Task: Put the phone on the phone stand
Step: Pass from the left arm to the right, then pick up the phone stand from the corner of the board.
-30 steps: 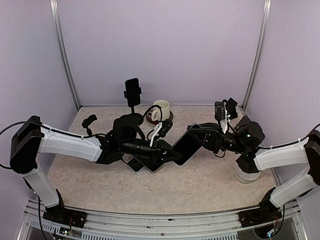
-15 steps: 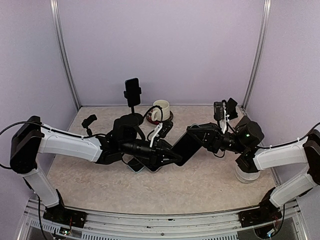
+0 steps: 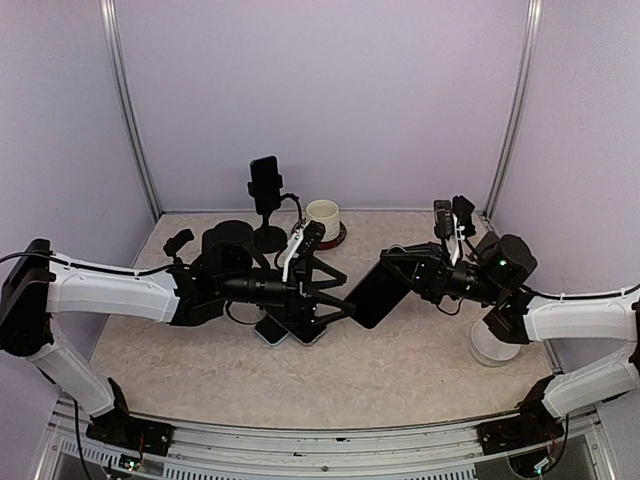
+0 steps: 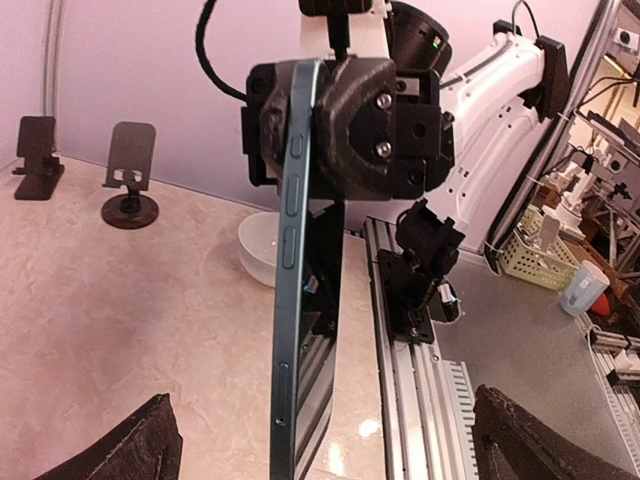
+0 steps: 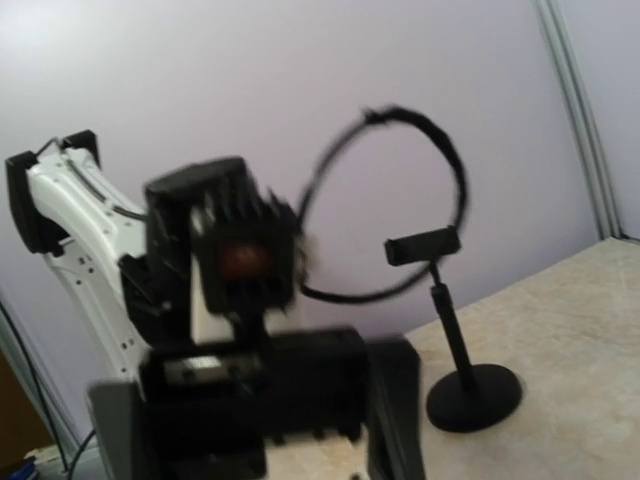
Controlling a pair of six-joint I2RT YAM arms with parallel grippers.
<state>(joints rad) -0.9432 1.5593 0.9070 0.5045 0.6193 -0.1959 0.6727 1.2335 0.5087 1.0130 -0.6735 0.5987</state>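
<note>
In the middle of the top view, the right gripper (image 3: 392,278) is clamped on one end of the phone (image 3: 372,296). It holds the phone tilted and well apart from the phone stand (image 3: 265,200), which is at the back, left of centre. The left gripper (image 3: 335,298) is spread wide, its fingers (image 4: 140,445) on either side of the phone's free end, holding nothing.

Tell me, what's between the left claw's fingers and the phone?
Nothing: the left wrist view shows bare gaps between the phone and the left gripper's open fingers.
</note>
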